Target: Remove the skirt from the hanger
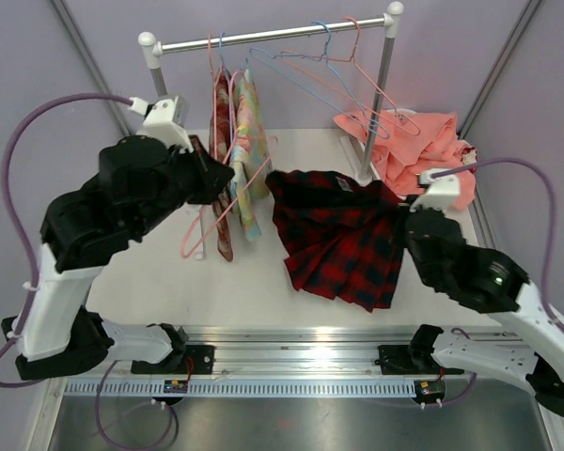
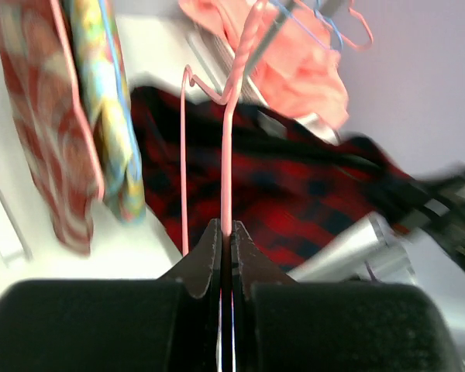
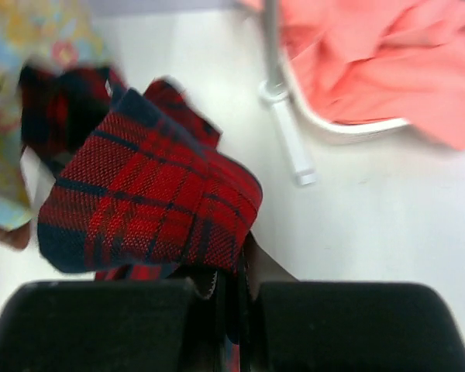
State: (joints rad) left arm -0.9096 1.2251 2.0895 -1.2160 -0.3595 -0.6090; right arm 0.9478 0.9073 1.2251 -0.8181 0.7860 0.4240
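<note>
The white table (image 1: 160,282) carries a clothes rack (image 1: 273,34) at 12 o'clock. The red plaid skirt (image 1: 343,235) hangs above the table just right of centre. At the skirt's 9 o'clock, the left gripper (image 2: 226,248) pinches the pink wire hanger (image 2: 225,170). At its 3 o'clock edge, the right gripper (image 3: 231,288) is clamped on a fold of the plaid cloth.

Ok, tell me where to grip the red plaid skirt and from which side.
Take the red plaid skirt at its bunched right edge, coming from the right. The cloth folds thick there, clear of the pink hanger; the right gripper is shut on it there.
</note>
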